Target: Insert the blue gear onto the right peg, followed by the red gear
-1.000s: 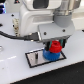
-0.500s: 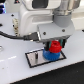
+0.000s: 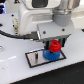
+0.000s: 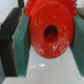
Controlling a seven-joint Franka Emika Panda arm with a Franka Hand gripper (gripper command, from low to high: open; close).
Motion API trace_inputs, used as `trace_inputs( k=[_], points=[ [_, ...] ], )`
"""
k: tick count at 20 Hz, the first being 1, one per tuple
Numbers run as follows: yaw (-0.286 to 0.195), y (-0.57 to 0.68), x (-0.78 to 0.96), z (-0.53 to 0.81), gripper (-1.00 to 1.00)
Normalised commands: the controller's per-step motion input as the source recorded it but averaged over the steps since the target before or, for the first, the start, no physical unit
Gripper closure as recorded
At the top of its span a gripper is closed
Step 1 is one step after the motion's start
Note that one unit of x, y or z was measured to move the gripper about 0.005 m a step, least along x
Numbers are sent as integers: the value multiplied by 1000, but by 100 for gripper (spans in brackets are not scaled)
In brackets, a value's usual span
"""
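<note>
Two green-padded fingers (image 4: 20,47) of the claw (image 3: 54,45) clamp the small red plastic toothed gear (image 4: 50,32), directly above the wide blue plastic gear (image 3: 51,54) on the grey plate (image 3: 35,58).

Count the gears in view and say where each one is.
2. The blue gear lies on the grey plate, at the exterior view's right end. The red gear is directly above it, clamped in the hand. Others may be hidden behind the arm.

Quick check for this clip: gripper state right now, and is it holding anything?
Gripper: closed on the red gear, teal fingers pressed against both sides; in the exterior view it sits just above the blue gear.
</note>
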Motion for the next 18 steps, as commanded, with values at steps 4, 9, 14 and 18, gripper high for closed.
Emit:
trace_inputs(
  k=[4,9,14,18],
  points=[
    [0,-70,39,192,100],
    [0,-28,64,161,100],
    [0,-81,103,75,100],
    [0,-123,135,-35,100]
  ],
)
